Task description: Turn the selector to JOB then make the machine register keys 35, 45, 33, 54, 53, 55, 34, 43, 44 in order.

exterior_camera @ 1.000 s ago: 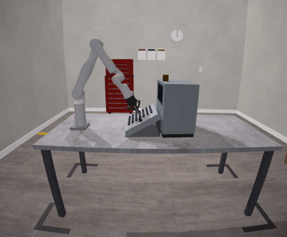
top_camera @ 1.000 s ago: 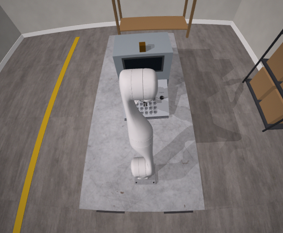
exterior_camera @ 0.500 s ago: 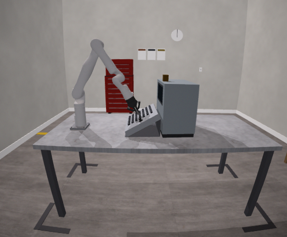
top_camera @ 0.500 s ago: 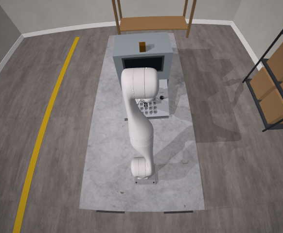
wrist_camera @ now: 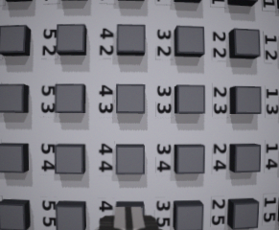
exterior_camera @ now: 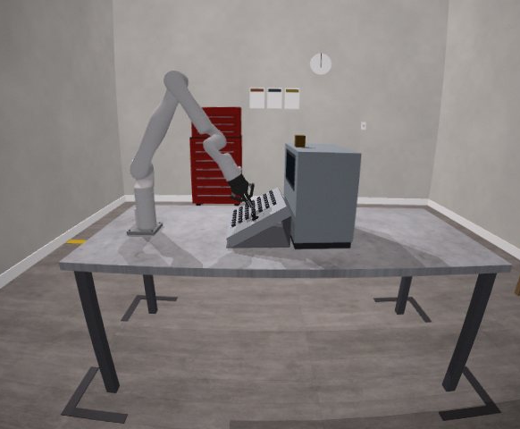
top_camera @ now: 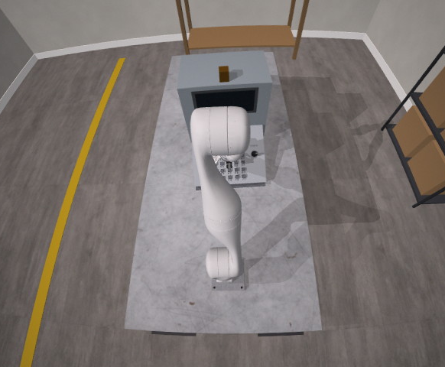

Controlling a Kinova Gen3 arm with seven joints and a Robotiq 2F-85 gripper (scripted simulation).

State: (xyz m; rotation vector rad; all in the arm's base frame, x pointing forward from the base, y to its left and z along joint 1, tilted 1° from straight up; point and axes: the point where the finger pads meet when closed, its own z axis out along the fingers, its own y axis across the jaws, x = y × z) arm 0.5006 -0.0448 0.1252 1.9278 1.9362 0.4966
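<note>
gripper (wrist_camera: 129, 217) closed tight, holding nothing — its tips over key 45 (wrist_camera: 129, 205) on the keypad (exterior_camera: 255, 216)

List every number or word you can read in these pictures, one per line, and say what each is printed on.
"62" "52" "42" "32" "22" "12": keypad panel, beside its keys.
"63" "53" "43" "33" "23" "13": next row.
"64" "54" "44" "34" "24" "14": next row.
"65" "55" "35" "25" "15": bottom row; "45" partly hidden by the gripper.
Wall sheets: unreadable.

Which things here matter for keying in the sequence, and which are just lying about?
Job: keypad; selector knob; key 45 under the shut pincer; grey machine.

Lying about: brown block; red tool chest; shelf rack with boxes; wooden bench.
</note>
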